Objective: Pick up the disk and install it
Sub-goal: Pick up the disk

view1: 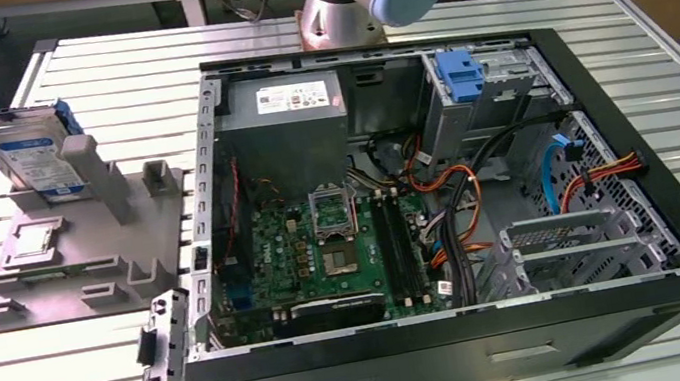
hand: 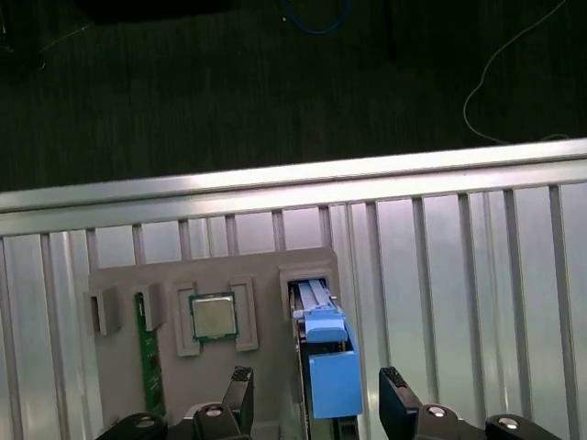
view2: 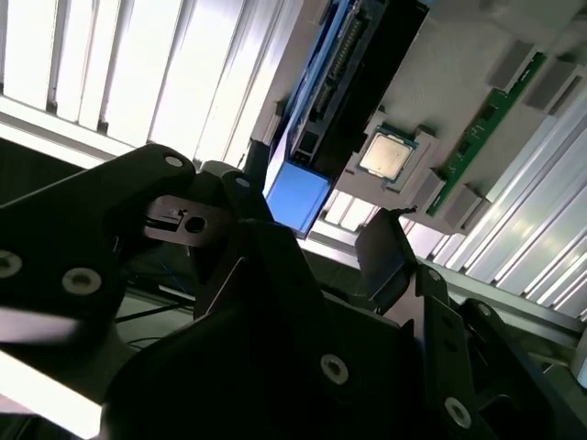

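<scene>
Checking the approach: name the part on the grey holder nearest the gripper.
The blue-framed disk, lined up between the fingers of the open gripper; the square chip and green memory stick lie beside it.

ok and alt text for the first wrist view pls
The open claw hangs over the disk, which stands on edge in a grey holder, one fingertip to each side of it. A processor chip and a green memory stick sit in the same holder, on a slatted metal table with dark floor beyond.
</scene>
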Available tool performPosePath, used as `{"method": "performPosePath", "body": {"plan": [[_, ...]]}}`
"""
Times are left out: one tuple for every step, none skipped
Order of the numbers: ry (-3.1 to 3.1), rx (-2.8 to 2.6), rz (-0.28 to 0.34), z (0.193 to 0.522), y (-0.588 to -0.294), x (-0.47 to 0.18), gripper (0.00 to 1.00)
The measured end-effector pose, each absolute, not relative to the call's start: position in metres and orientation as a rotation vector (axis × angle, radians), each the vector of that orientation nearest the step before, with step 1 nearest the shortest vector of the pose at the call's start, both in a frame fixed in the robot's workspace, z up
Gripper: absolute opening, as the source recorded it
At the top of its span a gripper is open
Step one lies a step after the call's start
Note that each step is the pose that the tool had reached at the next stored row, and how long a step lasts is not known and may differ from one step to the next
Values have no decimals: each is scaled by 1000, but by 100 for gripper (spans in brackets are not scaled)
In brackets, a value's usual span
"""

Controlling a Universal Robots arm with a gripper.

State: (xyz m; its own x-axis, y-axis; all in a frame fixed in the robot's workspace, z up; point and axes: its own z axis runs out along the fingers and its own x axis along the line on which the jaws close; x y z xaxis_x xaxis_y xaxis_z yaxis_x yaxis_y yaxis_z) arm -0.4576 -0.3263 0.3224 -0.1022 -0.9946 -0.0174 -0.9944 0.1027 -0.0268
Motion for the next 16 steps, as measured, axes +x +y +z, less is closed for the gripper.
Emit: {"method": "performPosePath", "body": {"plan": [[2301, -2094, -13, 322, -326, -458, 65], [2292, -2102, -12, 321, -326, -458, 65], [2286, -2108, -10, 320, -326, -458, 65], [2284, -2111, -7, 320, -326, -458, 65], [2283, -2111, -1, 320, -326, -458, 65], [2282, -2112, 4, 319, -326, -458, 65], [2281, -2113, 9, 318, -326, -458, 65], [2282, -2115, 17, 318, -326, -458, 65], [2283, -2117, 26, 318, -326, -458, 65], [2285, -2118, 31, 317, -326, -458, 65], [2286, -2119, 38, 317, -326, -458, 65], [2287, -2120, 44, 317, -326, -458, 65], [2285, -2123, 45, 316, -326, -458, 65], [2278, -2130, 45, 315, -326, -458, 65], [2264, -2146, 45, 315, -326, -458, 65], [2245, -2166, 46, 314, -326, -458, 65]]}}
